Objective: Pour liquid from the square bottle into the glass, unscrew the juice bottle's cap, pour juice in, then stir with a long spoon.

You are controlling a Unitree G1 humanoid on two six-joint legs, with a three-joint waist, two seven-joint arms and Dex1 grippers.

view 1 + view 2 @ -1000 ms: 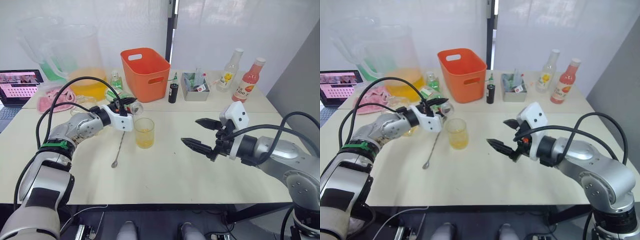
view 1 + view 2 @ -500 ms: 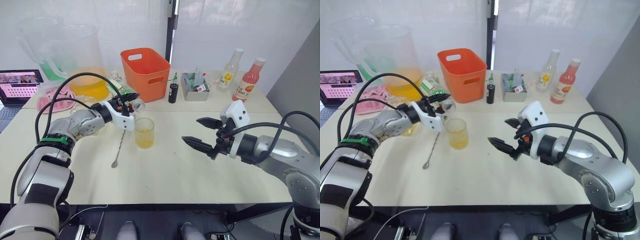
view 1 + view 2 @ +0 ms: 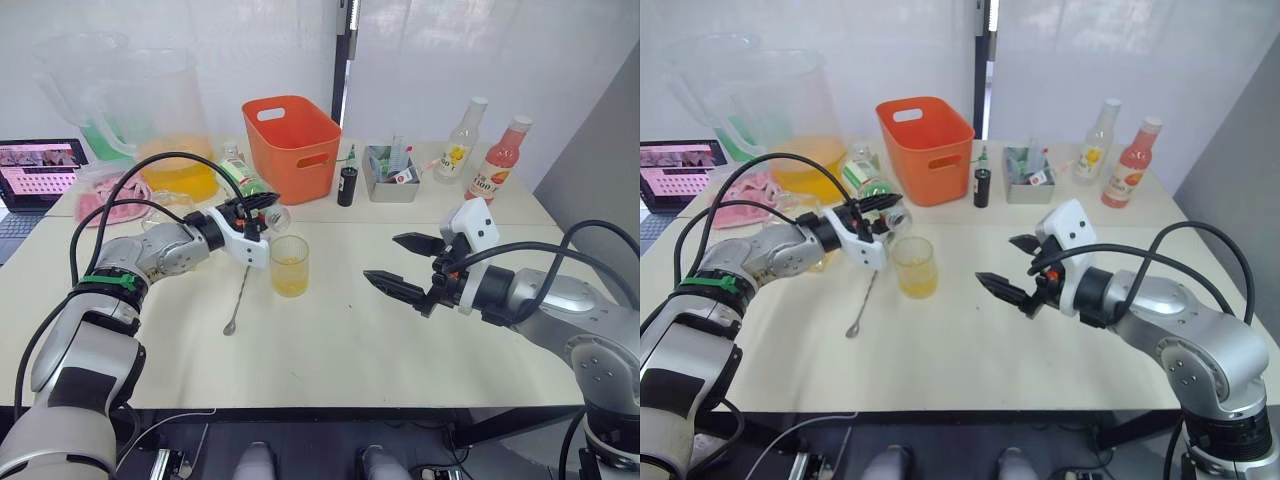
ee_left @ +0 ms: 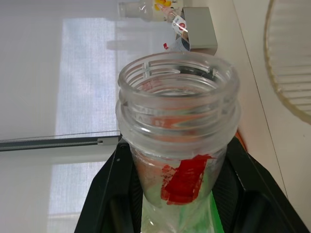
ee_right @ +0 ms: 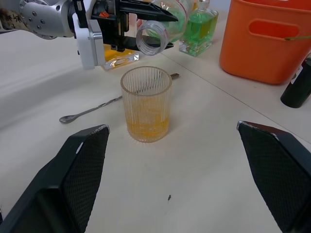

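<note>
Spoon, long thin silver metal (image 3: 238, 296), lying on the pale bench (image 3: 330, 340) beside the ribbed clear glass tumbler (image 3: 289, 265) holding yellow-orange liquid. Right tool (image 3: 408, 266) hovering splayed and empty. Left tool (image 3: 254, 208) clenching the uncapped green-labelled clear plastic juice bottle (image 3: 248, 186), tilting it mouth-down beside the rim. Juice pour apparently beginning; next calling for steeper tilt.
</note>
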